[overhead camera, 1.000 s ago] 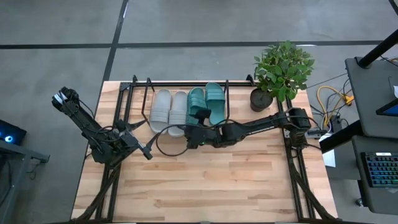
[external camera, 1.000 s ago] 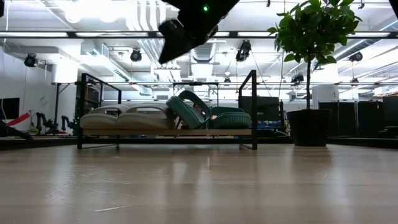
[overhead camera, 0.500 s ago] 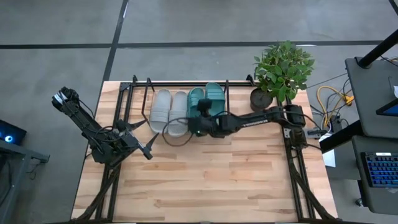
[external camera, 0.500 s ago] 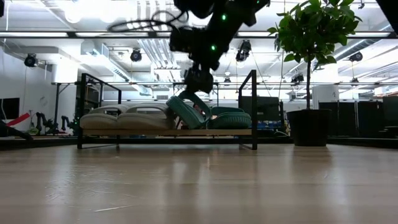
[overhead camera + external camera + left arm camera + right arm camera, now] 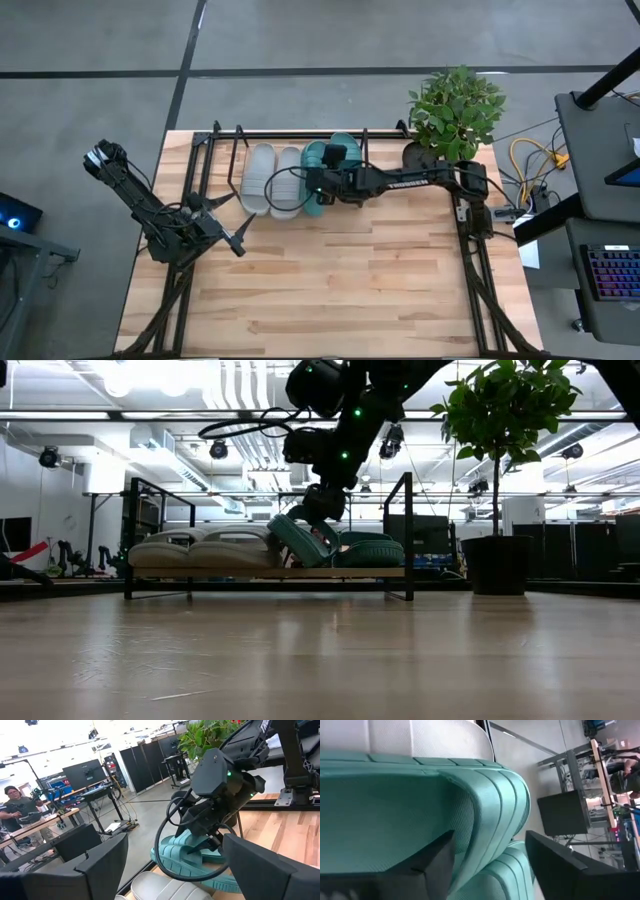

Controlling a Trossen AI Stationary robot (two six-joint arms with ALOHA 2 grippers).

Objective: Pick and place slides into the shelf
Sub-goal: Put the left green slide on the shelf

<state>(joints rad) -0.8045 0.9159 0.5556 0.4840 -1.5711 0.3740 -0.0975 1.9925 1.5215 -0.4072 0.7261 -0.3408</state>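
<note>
Two light grey slides point(image 5: 272, 180) and two teal slides lie side by side on the shelf point(image 5: 200, 572) at the table's far edge. One teal slide point(image 5: 297, 543) is tilted, its side leaning on the grey slide next to it. My right gripper point(image 5: 322, 185) is open just above the tilted slide. In the right wrist view its fingers stand on either side of the ribbed strap point(image 5: 490, 815). My left gripper point(image 5: 238, 225) waits open near the table's left edge. My right gripper point(image 5: 490, 835) comes slanting down from the table's near side at the tilted teal slide. One finger point(image 5: 427, 862) is over the footbed under the strap, and the other point(image 5: 565, 865) is outside it. Whether either finger touches, I cannot tell.
A potted plant point(image 5: 452, 115) stands at the far right corner, beside the shelf's right end post point(image 5: 408, 530). A black cable loops from the right wrist over the grey slides point(image 5: 280, 190). Bare wooden tabletop point(image 5: 330, 290) stretches across the near half.
My right gripper has moved toward the table's far edge and down, from high above the tabletop in front of the shelf to the tilted teal slide. The slides have kept their places.
</note>
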